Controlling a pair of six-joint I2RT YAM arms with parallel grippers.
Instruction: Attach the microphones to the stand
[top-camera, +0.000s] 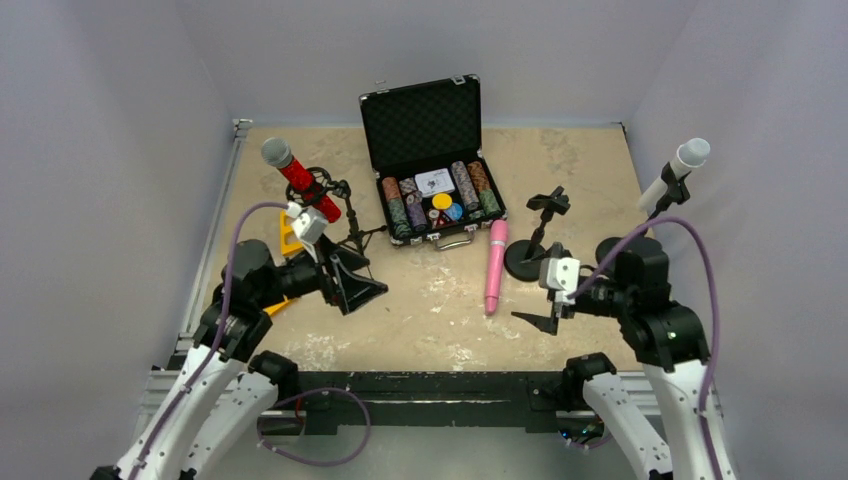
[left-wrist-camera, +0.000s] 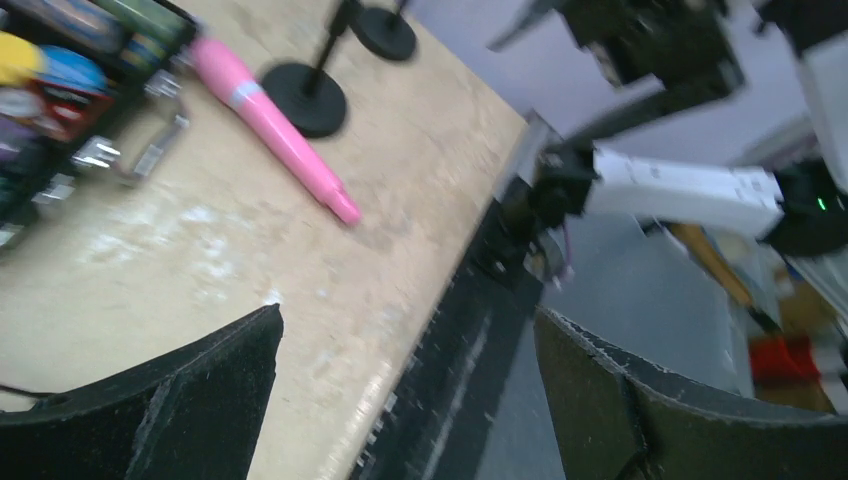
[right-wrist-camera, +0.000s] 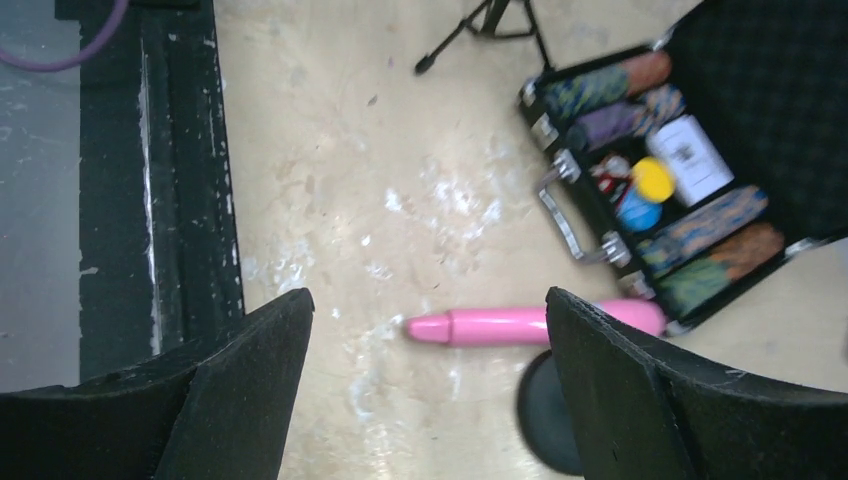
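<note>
The glittery red microphone (top-camera: 290, 172) sits tilted in the clip of a tripod stand (top-camera: 345, 218) at the back left. The white microphone (top-camera: 676, 170) sits in a stand (top-camera: 612, 248) at the right. The pink microphone (top-camera: 495, 265) lies flat on the table beside an empty round-base stand (top-camera: 530, 255). It also shows in the left wrist view (left-wrist-camera: 270, 125) and the right wrist view (right-wrist-camera: 520, 325). My left gripper (top-camera: 357, 282) (left-wrist-camera: 408, 330) is open and empty near the tripod. My right gripper (top-camera: 535, 320) (right-wrist-camera: 428, 300) is open and empty above the pink microphone's tail end.
An open black case (top-camera: 430, 170) of poker chips stands at the back centre, close to the pink microphone's head; it also shows in the right wrist view (right-wrist-camera: 690, 170). A yellow object (top-camera: 290, 242) lies behind my left arm. White walls enclose the table.
</note>
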